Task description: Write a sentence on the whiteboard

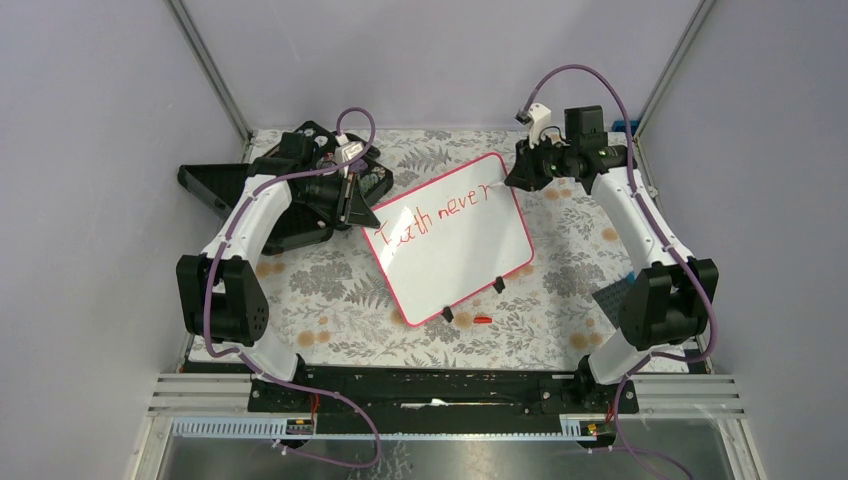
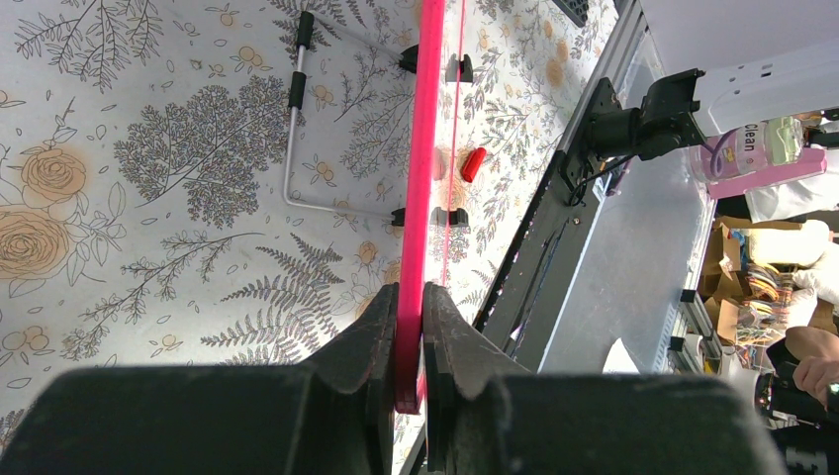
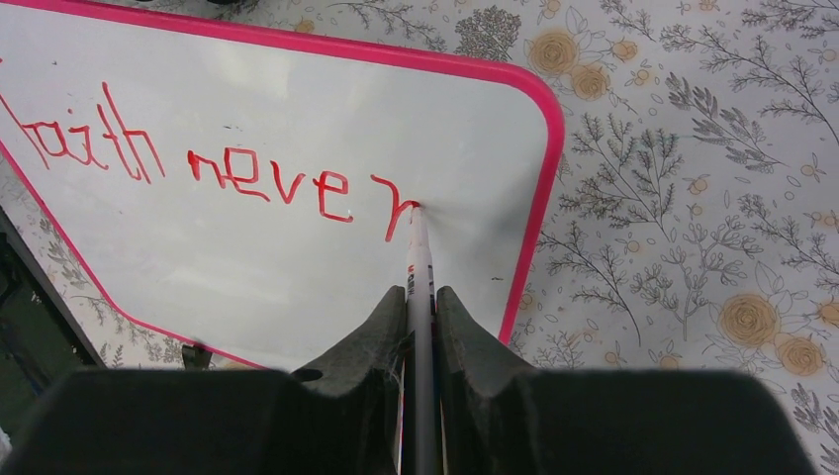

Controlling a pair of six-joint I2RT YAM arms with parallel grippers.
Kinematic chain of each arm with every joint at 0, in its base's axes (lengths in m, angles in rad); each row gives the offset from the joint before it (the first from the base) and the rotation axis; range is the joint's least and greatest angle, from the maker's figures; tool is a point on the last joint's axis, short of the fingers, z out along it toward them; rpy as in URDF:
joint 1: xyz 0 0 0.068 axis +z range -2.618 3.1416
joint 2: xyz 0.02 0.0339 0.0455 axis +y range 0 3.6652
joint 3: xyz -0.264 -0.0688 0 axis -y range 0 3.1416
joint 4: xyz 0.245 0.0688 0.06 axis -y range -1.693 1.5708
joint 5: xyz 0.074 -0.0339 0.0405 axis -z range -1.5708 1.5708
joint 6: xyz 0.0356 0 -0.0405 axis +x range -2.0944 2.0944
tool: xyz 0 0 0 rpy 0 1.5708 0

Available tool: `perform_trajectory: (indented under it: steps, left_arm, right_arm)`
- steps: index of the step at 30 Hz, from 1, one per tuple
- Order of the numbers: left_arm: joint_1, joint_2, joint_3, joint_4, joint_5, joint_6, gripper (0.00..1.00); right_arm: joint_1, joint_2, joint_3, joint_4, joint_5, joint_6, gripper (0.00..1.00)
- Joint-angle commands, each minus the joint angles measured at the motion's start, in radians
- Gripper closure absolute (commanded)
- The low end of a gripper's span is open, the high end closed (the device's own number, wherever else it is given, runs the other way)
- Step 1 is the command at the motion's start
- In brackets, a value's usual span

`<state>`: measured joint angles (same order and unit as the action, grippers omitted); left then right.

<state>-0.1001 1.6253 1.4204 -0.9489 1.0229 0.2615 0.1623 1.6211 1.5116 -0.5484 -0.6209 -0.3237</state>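
Note:
The whiteboard (image 1: 460,255) lies tilted on the floral table, with "faith never" in red across its far half. My left gripper (image 1: 364,207) is shut on the board's pink rim (image 2: 427,148) at its far left corner; in the left wrist view both jaws of the left gripper (image 2: 411,307) press against the rim. My right gripper (image 1: 521,176) is at the far right corner, shut on a white marker (image 3: 419,267). In the right wrist view the right gripper (image 3: 421,297) holds the marker's red tip on the whiteboard (image 3: 247,277), at the end of the last "r".
A red marker cap (image 1: 483,320) lies on the table just before the board's near edge, between its two black clip feet (image 1: 448,314). A black compartment case (image 1: 215,185) sits behind the left arm. A wire stand (image 2: 292,129) shows behind the board.

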Motion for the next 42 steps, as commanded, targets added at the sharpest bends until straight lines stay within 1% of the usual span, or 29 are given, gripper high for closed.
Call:
perform_trajectory:
  steps: [1,6,9,11,12,14,17,19,23,27,34,42]
  left_arm:
    - [-0.009,0.004,0.017,0.037,-0.073,0.042,1.0]
    - [-0.009,0.005,0.019,0.037,-0.073,0.039,1.0]
    - [-0.009,0.004,0.023,0.036,-0.074,0.033,1.0]
    - [-0.009,-0.001,0.027,0.038,-0.07,0.028,0.91]
    - [-0.009,-0.005,0.029,0.036,-0.068,0.026,0.84]
    - [-0.009,-0.013,0.03,0.037,-0.065,0.024,0.74]
    - [-0.009,-0.031,0.02,0.037,-0.064,0.025,0.64]
    - [-0.008,-0.039,0.011,0.037,-0.06,0.029,0.59]
    - [-0.006,-0.045,0.003,0.038,-0.054,0.031,0.56]
    - [-0.004,-0.055,-0.025,0.038,-0.052,0.039,0.55]
    - [-0.001,-0.058,-0.041,0.012,-0.038,0.064,0.52]
    - [-0.001,-0.048,-0.037,0.013,-0.024,0.064,0.52]
  right_arm:
    - [-0.022,0.009,0.042,0.018,0.025,-0.001,1.0]
    - [-0.029,-0.011,0.033,0.016,0.024,-0.01,1.0]
    - [-0.03,-0.036,0.036,-0.007,-0.036,-0.025,1.0]
    - [-0.029,-0.052,0.048,-0.031,-0.084,-0.033,1.0]
    - [-0.029,-0.064,0.055,-0.044,-0.106,-0.037,1.0]
    - [-0.026,-0.081,0.068,-0.078,-0.151,-0.047,1.0]
    - [0.009,-0.111,0.06,-0.125,-0.191,-0.066,1.0]
    - [0.052,-0.137,0.029,-0.128,-0.187,-0.076,1.0]
    - [0.154,-0.157,-0.038,-0.125,-0.172,-0.075,1.0]
    - [0.231,-0.165,-0.115,-0.063,-0.156,-0.043,1.0]
    - [0.322,-0.185,-0.229,0.075,-0.139,0.053,1.0]
    - [0.38,-0.205,-0.32,0.224,-0.118,0.16,1.0]
